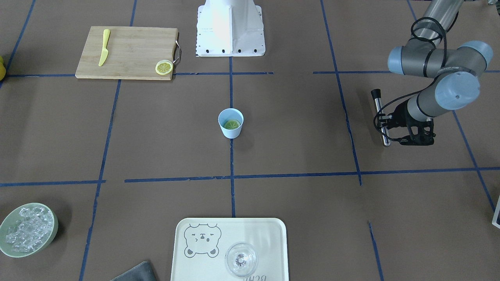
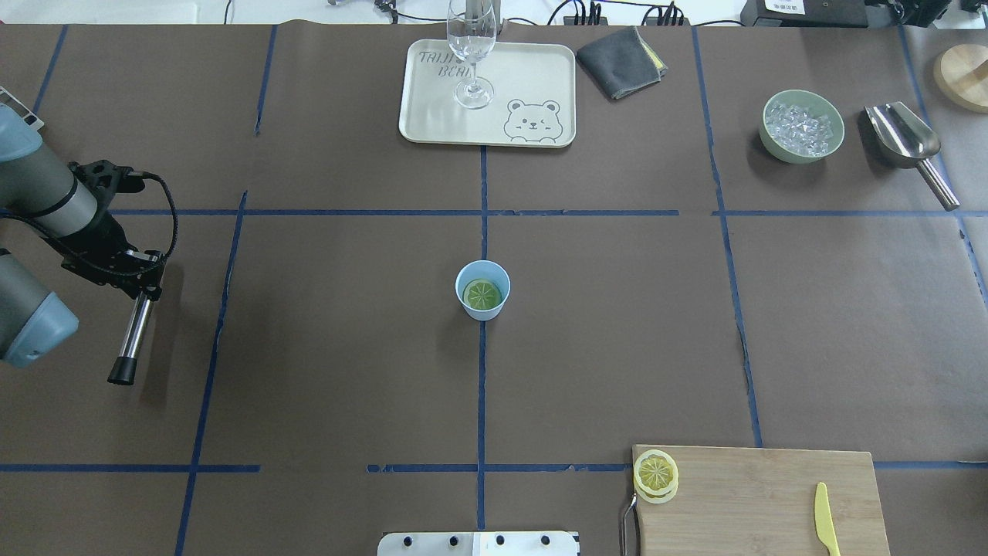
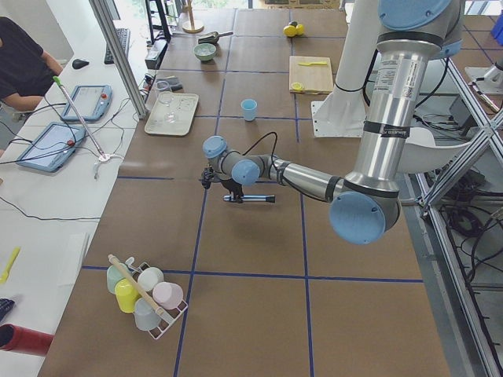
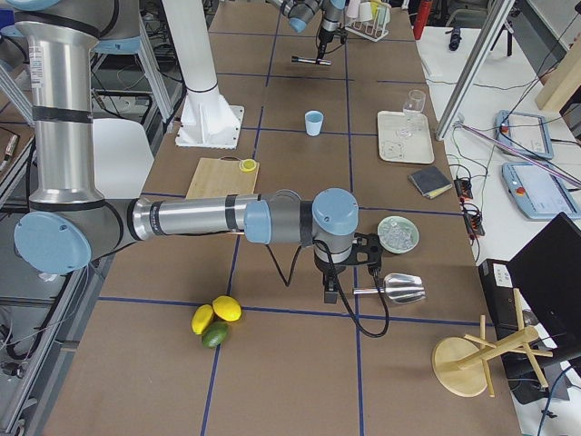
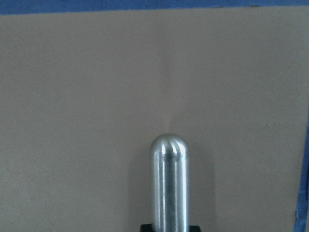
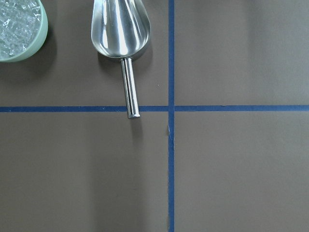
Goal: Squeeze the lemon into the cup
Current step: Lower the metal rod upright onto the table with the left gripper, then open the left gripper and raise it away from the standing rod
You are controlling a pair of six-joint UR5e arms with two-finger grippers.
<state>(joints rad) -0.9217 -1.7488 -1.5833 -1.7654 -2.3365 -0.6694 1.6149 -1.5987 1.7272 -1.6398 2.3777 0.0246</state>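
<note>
The pale blue cup (image 2: 484,314) (image 1: 230,133) stands upright at the table's centre, on a blue tape line. A lime (image 2: 482,294) (image 1: 231,124) slice lies flat inside it, cut face up. A lemon slice (image 2: 656,472) (image 1: 164,67) rests on the corner of the wooden cutting board. Far from the cup, at the table's left side, my left gripper (image 2: 147,274) (image 1: 386,124) is opening around a metal rod (image 2: 133,340) (image 5: 169,183) with a black tip. My right gripper (image 4: 349,259) shows only in the exterior right view, above the scoop; it is open.
The cutting board (image 2: 756,494) also carries a yellow knife (image 2: 826,529). At the far side are a bear tray (image 2: 532,77) with a clear glass (image 2: 471,46), a grey cloth (image 2: 621,50), a green bowl of ice (image 2: 801,127) and a metal scoop (image 2: 903,135).
</note>
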